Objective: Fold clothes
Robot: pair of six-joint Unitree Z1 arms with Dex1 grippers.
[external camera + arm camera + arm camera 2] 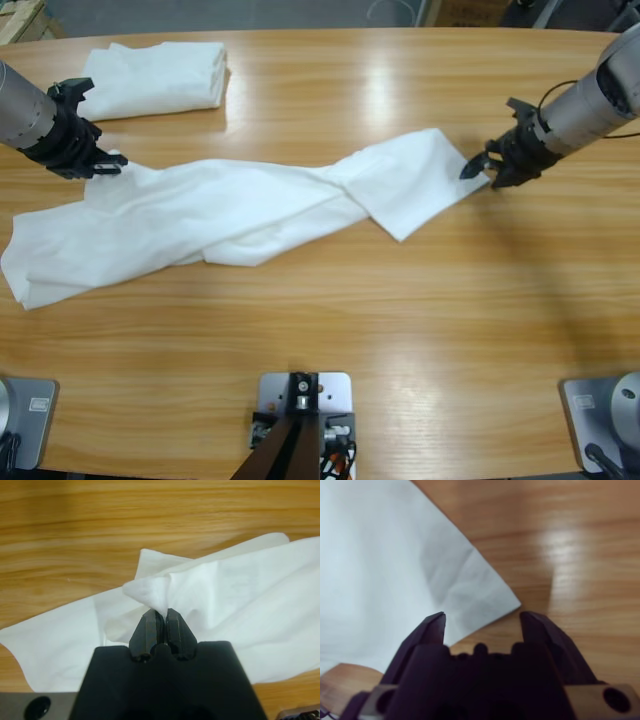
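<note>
Shirt: white T-shirt stretched and twisted in a long band across the middle of the table; one end fans out wide, the other ends in a flat pointed corner.
Left pincer: left pincer sits at the upper edge of the shirt's wide end, jaws closed on a pinched-up peak of fabric; in the left wrist view the cloth rises out from between the jaw tips.
Right pincer: right pincer sits at the shirt's pointed corner, opposite end from the left pincer, jaws spread apart; in the right wrist view the corner of the shirt lies flat on the wood between and just ahead of the jaw tips, not clamped.
Folded stack: folded white shirts lie beyond the spread shirt's wide end, just behind the left pincer, apart from the spread shirt.
Lettering: none visible on the shirt from these views.
</note>
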